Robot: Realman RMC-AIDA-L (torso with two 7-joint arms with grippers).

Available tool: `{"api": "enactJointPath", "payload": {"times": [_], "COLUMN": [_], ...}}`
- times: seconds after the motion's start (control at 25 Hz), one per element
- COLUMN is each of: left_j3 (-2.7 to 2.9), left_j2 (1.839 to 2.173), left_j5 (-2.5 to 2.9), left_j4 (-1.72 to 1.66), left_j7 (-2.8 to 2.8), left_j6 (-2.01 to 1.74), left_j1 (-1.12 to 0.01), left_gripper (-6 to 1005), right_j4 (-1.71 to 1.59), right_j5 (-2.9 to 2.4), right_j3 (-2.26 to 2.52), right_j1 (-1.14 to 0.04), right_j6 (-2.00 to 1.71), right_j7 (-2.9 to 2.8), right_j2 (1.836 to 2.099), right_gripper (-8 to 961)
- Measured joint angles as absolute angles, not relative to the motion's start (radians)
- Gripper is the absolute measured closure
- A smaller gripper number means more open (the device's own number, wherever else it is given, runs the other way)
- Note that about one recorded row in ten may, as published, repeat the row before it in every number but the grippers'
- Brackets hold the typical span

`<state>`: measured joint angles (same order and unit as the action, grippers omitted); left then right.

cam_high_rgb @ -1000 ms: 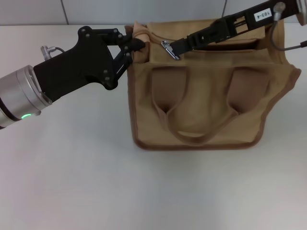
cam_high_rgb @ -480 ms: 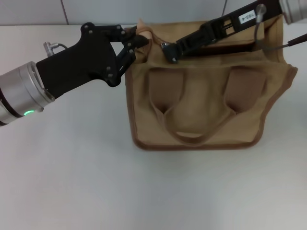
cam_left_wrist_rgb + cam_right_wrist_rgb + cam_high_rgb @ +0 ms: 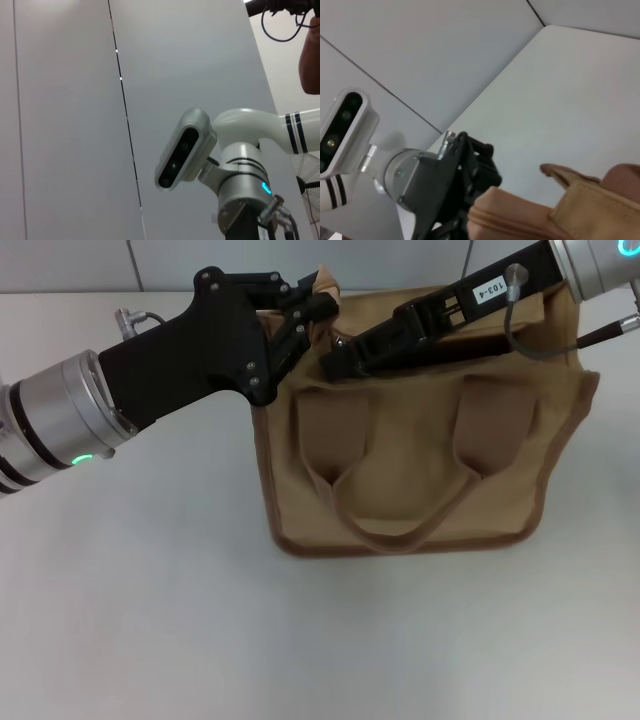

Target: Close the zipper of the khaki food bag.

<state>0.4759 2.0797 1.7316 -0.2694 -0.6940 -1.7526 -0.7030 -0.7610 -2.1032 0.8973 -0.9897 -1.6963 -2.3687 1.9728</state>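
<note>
Bag point(image 3: 410, 455) lay flat on the table point(image 3: 150, 610), handles toward me. My left gripper point(image 3: 308, 308) pinched the bag's top-left corner fabric. My right gripper point(image 3: 335, 358) sat just beside it on the top edge, half open at the zipper point(image 3: 343, 341) pull.

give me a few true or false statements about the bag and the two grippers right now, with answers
1. The left gripper pinches the upper left corner of the khaki food bag. True.
2. The right gripper is parked off the bag at the table's near edge. False: it reaches across the bag's top edge, its tip close to the left gripper.
3. The bag's handle lies flat on the side facing the head camera. True.
4. The bag stands on a dark wooden floor. False: it lies on a light table.
5. Both arms come in from the robot's left. False: the left arm enters from the left, the right arm from the upper right.
</note>
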Motion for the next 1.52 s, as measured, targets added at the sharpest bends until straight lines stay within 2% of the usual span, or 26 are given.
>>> {"api": "enactJointPath", "payload": {"times": [0.28,0.48,0.8,1.04,1.24,1.52], "left_j3": [0.474,0.474,0.474,0.474,0.473,0.472], "left_j2": [2.08,2.08,2.079,2.079,2.078,2.078], "left_j5": [1.731,1.727,1.718,1.715,1.714,1.715], "left_j4": [-0.262,-0.259,-0.259,-0.259,-0.259,-0.255], "left_j7": [-0.694,-0.693,-0.693,-0.693,-0.693,-0.693], "left_j6": [-1.761,-1.767,-1.78,-1.782,-1.779,-1.781], "left_j1": [-0.703,-0.699,-0.689,-0.683,-0.68,-0.673], "left_gripper": [937,936,936,937,936,937], "right_j4": [-0.762,-0.765,-0.836,-0.911,-0.964,-0.979], "right_j5": [-2.1,-2.101,-2.102,-2.103,-2.099,-2.097], "right_j3": [0.897,0.908,0.913,0.918,0.92,0.921], "right_j1": [-0.976,-0.975,-0.943,-0.904,-0.883,-0.874], "right_j6": [-1.678,-1.676,-1.679,-1.694,-1.714,-1.711], "right_j7": [-2.362,-2.361,-2.357,-2.356,-2.357,-2.36], "right_j2": [1.984,1.986,1.993,1.996,1.999,2.006], "right_gripper": [517,564,759,813,900,949]}}
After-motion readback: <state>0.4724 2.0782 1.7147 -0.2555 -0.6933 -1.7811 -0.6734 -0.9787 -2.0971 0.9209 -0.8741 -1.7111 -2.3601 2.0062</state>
